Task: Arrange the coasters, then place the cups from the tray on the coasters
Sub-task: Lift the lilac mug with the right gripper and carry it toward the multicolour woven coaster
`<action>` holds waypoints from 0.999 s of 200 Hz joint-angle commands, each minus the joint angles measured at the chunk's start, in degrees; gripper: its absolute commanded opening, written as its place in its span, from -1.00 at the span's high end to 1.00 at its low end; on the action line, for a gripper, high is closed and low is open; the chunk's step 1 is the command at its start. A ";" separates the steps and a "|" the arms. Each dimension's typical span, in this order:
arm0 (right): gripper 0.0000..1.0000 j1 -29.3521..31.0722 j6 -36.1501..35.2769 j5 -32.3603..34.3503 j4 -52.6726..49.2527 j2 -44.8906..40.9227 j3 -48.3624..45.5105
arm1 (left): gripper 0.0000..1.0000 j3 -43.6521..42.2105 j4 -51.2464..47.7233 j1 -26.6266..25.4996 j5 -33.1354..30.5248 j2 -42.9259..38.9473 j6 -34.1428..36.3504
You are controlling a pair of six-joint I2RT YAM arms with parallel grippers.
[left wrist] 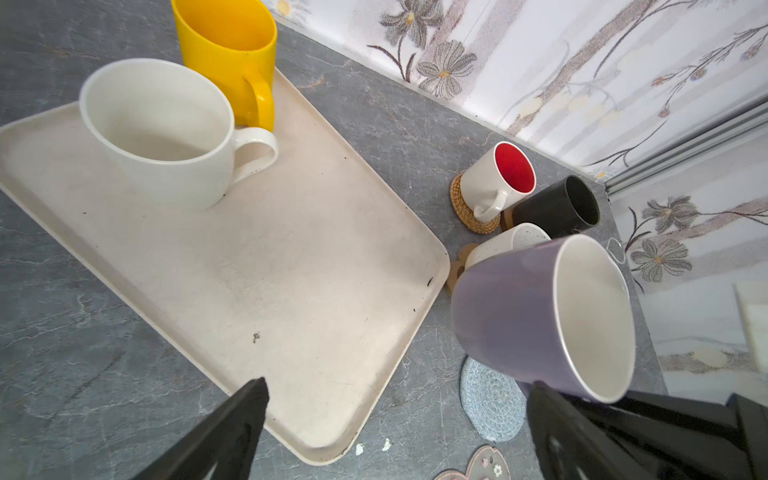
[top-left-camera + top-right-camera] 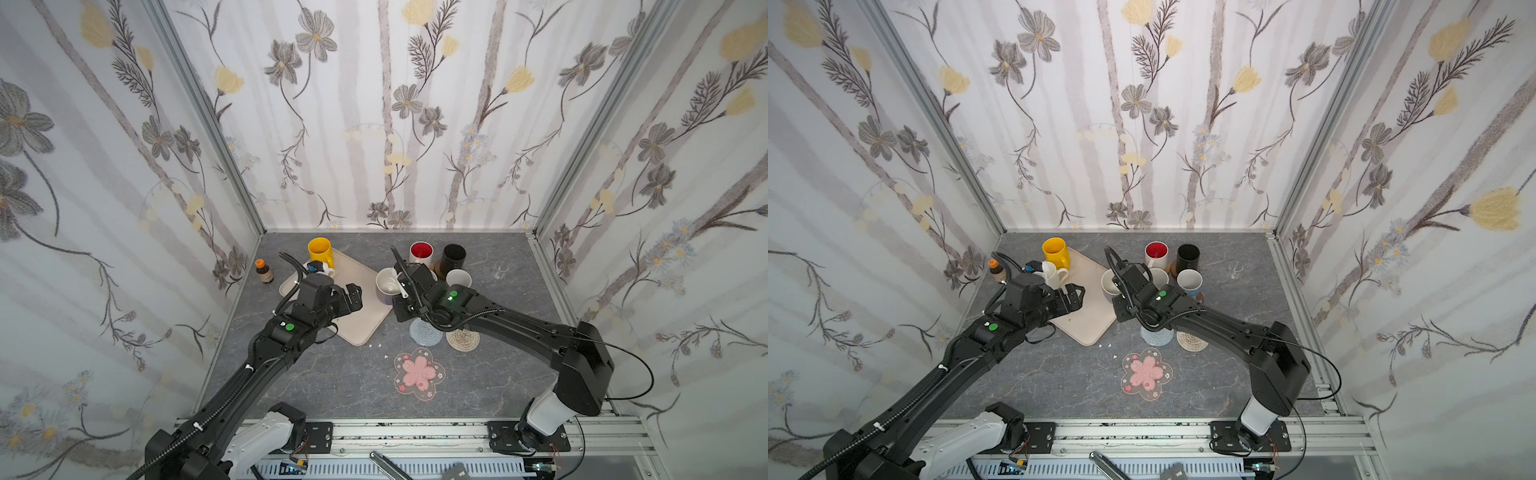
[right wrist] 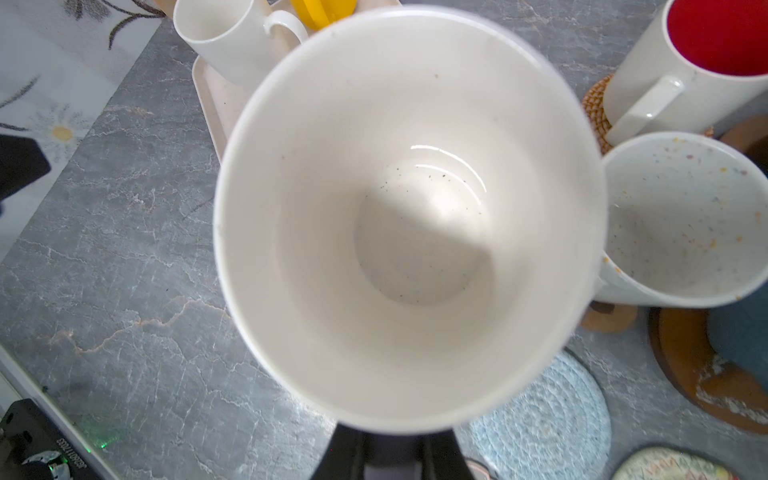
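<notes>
The beige tray [image 2: 368, 286] lies slantwise in the upper-left part of the grey marble tabletop [image 2: 324, 386]. The left gripper [image 2: 352, 300] hangs over the tray's middle with its fingers [image 1: 232, 419] spread wide and nothing between them. The right gripper [image 3: 390, 455] sits at the centre of both top views, just right of the tray's edge. Its fingers are pressed in on the lavender mug [image 1: 540, 316], which it holds tilted beside the grey-blue knitted coaster [image 1: 490, 403].

The yellow mug [image 2: 320, 251] and a cream-white mug [image 1: 166, 133] stand together at the tray's far end. In the upper centre, the white mug with a red inside [image 2: 422, 251] stands on the woven rattan coaster [image 1: 467, 214]. The black mug [image 2: 454, 255] is just to its right. Below them are a speckled cream mug [image 3: 681, 220] and the blue mug [image 2: 1189, 280].

The beige braided coaster [image 2: 463, 338] lies bare, and so does the pink blossom coaster [image 2: 419, 374] lower down. A brown bottle [image 2: 264, 271] stands left of the tray.
</notes>
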 commanded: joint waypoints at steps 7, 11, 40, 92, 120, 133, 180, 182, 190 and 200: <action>1.00 -0.10 1.12 3.36 5.31 -6.36 -6.15 | -1.00 1.36 4.76 -3.13 -2.77 3.01 -3.34; 1.00 -0.13 1.24 3.68 5.30 -7.40 -7.18 | -1.00 1.52 5.17 -3.79 -2.96 3.42 -3.52; 1.00 -0.87 2.48 4.16 5.12 -15.56 -14.84 | -1.00 2.57 8.14 -6.55 -3.43 6.52 -4.94; 1.00 -4.62 4.63 2.73 3.54 -27.64 -26.93 | -1.00 3.83 11.42 -10.56 -5.02 10.91 -6.68; 1.00 -8.35 5.67 2.53 2.14 -32.10 -32.28 | -1.00 3.39 13.36 -11.81 -5.97 11.57 -7.44; 1.00 -9.17 6.21 2.91 1.14 -33.63 -33.78 | -1.00 3.62 13.79 -12.17 -6.06 12.15 -7.70; 1.00 -12.08 6.84 2.04 1.55 -35.94 -39.22 | -1.00 3.09 14.91 -13.10 -6.59 14.26 -8.24; 1.00 -12.14 6.83 1.90 1.75 -35.92 -39.34 | -1.00 3.05 14.98 -13.10 -6.64 14.23 -8.23; 1.00 -12.60 6.89 1.36 2.45 -35.53 -39.90 | -1.00 2.78 15.13 -13.11 -6.68 14.36 -8.32; 1.00 -13.09 6.83 0.85 3.36 -34.93 -40.35 | -1.00 2.43 15.17 -13.22 -6.76 14.37 -8.32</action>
